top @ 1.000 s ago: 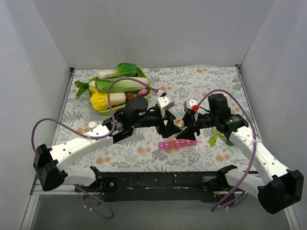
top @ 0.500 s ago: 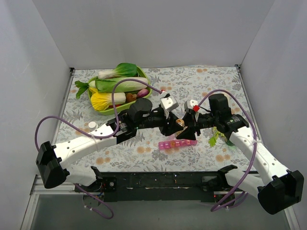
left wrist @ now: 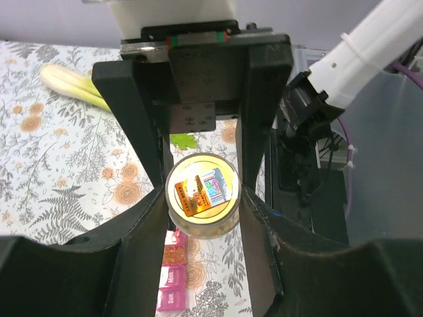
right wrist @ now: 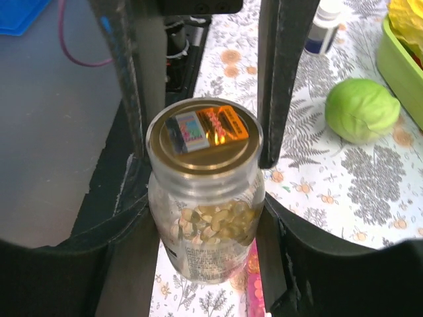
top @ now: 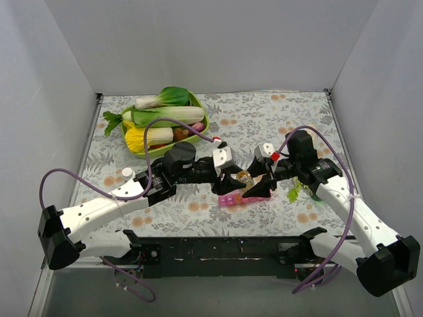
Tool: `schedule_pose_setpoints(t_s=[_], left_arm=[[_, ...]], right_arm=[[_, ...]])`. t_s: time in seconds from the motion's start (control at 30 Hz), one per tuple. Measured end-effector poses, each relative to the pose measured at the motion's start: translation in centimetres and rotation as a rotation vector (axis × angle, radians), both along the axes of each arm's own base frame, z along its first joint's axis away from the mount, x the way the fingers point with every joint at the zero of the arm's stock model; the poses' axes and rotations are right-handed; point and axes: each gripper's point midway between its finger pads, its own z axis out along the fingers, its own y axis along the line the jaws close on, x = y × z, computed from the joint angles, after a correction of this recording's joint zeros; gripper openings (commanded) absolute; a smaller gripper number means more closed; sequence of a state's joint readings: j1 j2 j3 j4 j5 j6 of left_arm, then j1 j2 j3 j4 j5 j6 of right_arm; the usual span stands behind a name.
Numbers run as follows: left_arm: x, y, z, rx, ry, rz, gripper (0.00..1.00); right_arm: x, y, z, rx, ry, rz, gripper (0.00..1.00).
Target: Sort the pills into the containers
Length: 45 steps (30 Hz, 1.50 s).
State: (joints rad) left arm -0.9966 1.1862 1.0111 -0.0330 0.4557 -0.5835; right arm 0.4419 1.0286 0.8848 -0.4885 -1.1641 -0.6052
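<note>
Centrally, clear round bottle (right wrist: 205, 261), amber pills (right wrist: 215, 221)

Amber pills (right wrist: 213, 223) sit inside 1 clear, gold-lidded bottle (right wrist: 205, 198), upright and capped, just above the flat pink pill-box strip (top: 232, 200).

Same kit on both sides: the left arm (top: 99, 208) and right arm (top: 353, 214) are glossy white shells broken by chunky black joints, with a left purple cable (top: 53, 181) and a right purple cable (top: 307, 129) looping off them. Up close, the left claw (left wrist: 201, 198) is matte black, with two thick fingers (left wrist: 142, 132) under a crossbar carrying a thin red-and-green stripe (left wrist: 198, 41) and a small grey plate (left wrist: 192, 117) with four screws. The right claw (right wrist: 205, 165) has the same black fingers, scuffed pale along the edges, and a red tab (top: 269, 150) marks its white wrist box.
</note>
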Motion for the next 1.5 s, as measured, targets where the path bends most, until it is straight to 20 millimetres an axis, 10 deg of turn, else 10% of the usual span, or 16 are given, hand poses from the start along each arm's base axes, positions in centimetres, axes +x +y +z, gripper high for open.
schedule_pose_setpoints(t_s=[0.47, 0.67, 1.07, 1.5], left_arm=[[-1.4, 1.8, -0.3, 0.003, -0.059, -0.256, 0.02], [-1.3, 2.0, -0.2, 0.002, -0.046, -0.263, 0.98], [0.3, 3.4, 4.9, -0.124, 0.278, 0.029, 0.98], [1.3, 0.6, 0.1, 0.037, 0.556, 0.303, 0.77]], right_arm=[[-2.1, -0.3, 0.6, 0.039, 0.053, 0.078, 0.01], [-2.2, -0.4, 0.5, 0.037, 0.058, 0.078, 0.01], [-0.9, -0.6, -0.1, -0.009, 0.064, 0.002, 0.01], [0.0, -0.6, -0.5, -0.033, 0.067, -0.041, 0.01]])
